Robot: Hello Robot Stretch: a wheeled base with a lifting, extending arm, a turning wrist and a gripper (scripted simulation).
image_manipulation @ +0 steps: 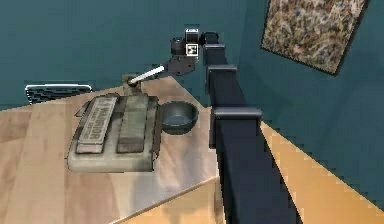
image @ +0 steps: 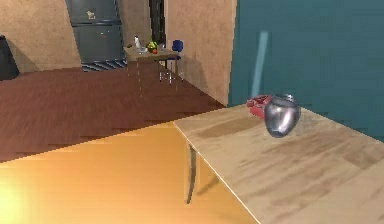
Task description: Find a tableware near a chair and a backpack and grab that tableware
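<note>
Forward view — mounted on the robot, aimed ahead and slightly downward. Near field: a corner of the table point(image: 300, 165) at the lower right. Far field: open floor point(image: 90, 110) running to a fridge point(image: 95, 30) well away. Arm side view — mounted on the body, aimed sideways and down along the arm point(image_manipulation: 240, 140), close over the table. Shared: the table and the teal wall point(image: 320, 50) behind it.
</note>
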